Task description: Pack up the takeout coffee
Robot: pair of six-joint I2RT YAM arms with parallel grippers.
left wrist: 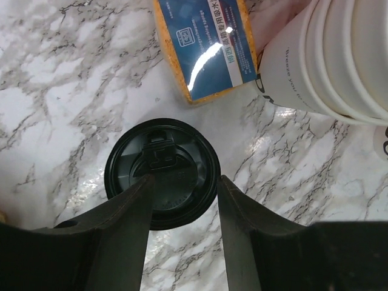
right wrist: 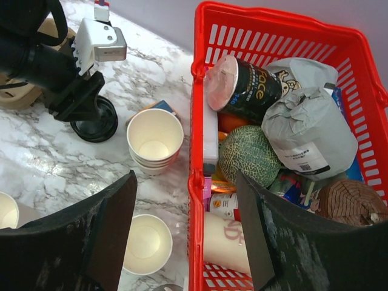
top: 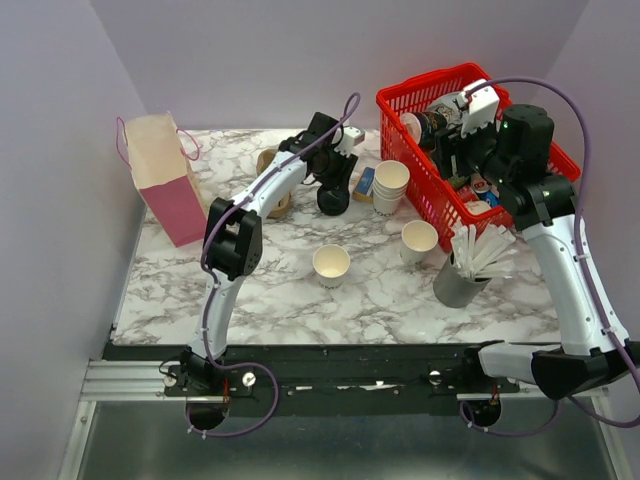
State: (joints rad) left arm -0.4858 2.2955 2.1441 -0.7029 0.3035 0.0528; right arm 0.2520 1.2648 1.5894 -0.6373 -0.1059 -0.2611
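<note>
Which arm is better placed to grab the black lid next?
Left. The left gripper is above the black lid, jaws open; the right gripper is over the red basket, away from it.

On the surface (top: 250, 290), one black lid (left wrist: 160, 151) is counted. Two single white paper cups (top: 331, 265) (top: 419, 241) are seen standing open. One stack of nested white cups (top: 390, 187) is present. Several rims are made out in it, but the number of cups cannot be told. One blue-labelled sponge (left wrist: 203, 45) and one pink and cream paper bag (top: 160, 178) are found. One grey holder (top: 458, 288) is filled with white sticks too many to count. One red basket (right wrist: 273, 36) is seen. In it, one melon (right wrist: 251, 154), one black can (right wrist: 245, 88) and two grey wrapped bundles (right wrist: 309, 127) (right wrist: 300, 70) are counted.
</note>
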